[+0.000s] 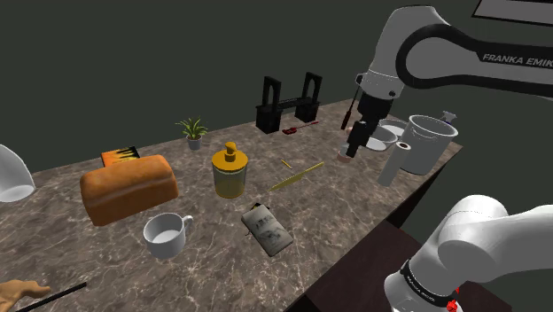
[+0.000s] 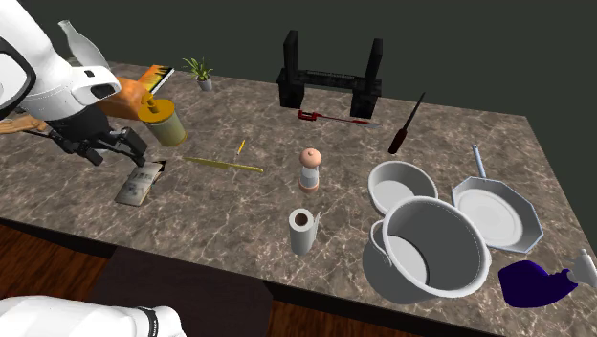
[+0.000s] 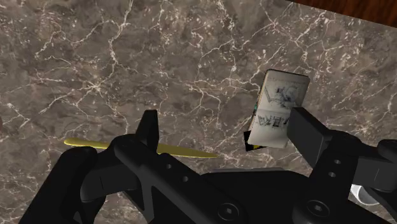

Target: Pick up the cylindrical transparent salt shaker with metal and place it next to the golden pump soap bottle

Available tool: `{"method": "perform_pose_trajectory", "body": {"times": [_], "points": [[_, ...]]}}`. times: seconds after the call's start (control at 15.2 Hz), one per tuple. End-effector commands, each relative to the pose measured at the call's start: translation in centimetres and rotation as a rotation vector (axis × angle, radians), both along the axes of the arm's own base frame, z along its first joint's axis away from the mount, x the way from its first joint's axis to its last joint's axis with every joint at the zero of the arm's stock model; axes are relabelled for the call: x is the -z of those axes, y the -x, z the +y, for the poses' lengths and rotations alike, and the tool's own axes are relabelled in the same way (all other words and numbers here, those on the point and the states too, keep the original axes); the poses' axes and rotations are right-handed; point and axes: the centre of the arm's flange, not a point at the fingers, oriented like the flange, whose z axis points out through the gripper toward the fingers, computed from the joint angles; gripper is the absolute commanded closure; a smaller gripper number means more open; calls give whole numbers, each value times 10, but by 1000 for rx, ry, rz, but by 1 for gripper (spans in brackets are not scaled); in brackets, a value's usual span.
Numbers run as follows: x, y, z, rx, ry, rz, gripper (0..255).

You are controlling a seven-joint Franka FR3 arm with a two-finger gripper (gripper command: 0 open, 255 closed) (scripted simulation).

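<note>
Hovering high, gripper (image 3: 226, 125) spread wide, pinching nothing. Looking down on packet (image 3: 280, 108) and yellow stick (image 3: 181, 150), not on salt shaker (image 2: 309, 170). Standing upright, well apart from gripper, past stick's far end, opposite soap bottle (image 2: 163, 121). Likely needing 1 sideways carry before descending.

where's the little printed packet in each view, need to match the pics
Shoulder view: the packet lies low in the middle, right of the white mug.
Second exterior view: the packet lies at the left, near the table's front edge, just below the claw in the picture.
Wrist view: the packet lies by one claw finger's tip.
Shared landmark: the yellow stick, near it in all three.
</note>
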Motion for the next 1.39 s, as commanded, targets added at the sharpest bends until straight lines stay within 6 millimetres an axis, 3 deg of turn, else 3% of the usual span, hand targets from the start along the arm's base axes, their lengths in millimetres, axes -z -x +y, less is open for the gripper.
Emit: {"method": "perform_pose_trajectory", "body": {"times": [0.0, 1.32], "points": [[0, 0, 0, 0, 0, 0, 0], [68, -120, -218, 142, 19, -39, 0]]}}
